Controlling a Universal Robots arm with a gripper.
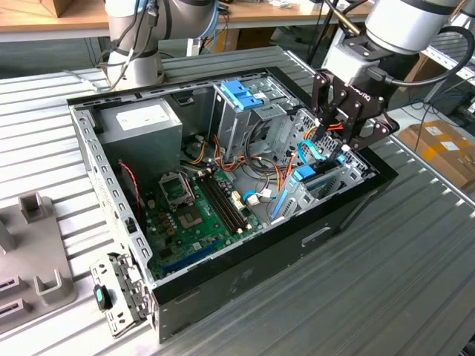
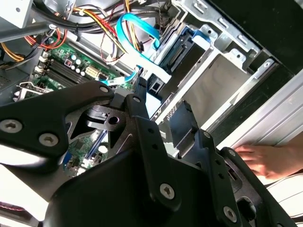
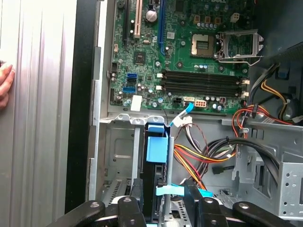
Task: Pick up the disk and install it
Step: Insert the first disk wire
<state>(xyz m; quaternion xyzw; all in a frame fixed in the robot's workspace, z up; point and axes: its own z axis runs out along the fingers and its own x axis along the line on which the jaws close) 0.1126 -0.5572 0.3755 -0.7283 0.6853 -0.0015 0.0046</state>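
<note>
The disk (image 1: 308, 175) stands on edge in a metal bay at the case corner on the exterior view's right, its light-blue carrier end (image 3: 156, 149) facing the motherboard. My gripper (image 1: 335, 148) hangs right over it. In the first wrist view the gripper (image 3: 165, 208) is open and straddles the disk's dark body: one finger (image 3: 135, 208) lies close against it, the other (image 3: 196, 205) stands off with a gap. In the second wrist view the gripper (image 2: 161, 99) sits over the same bay beside a curled blue data cable (image 2: 137, 28).
The open computer case (image 1: 223, 282) lies on a ribbed metal table. Inside are a grey power-supply box (image 1: 141, 122), an upright cage with a blue bracket (image 1: 241, 93), the motherboard (image 1: 197, 204) and loose wires (image 3: 199, 156). A person's hand (image 2: 258, 158) rests outside the case wall.
</note>
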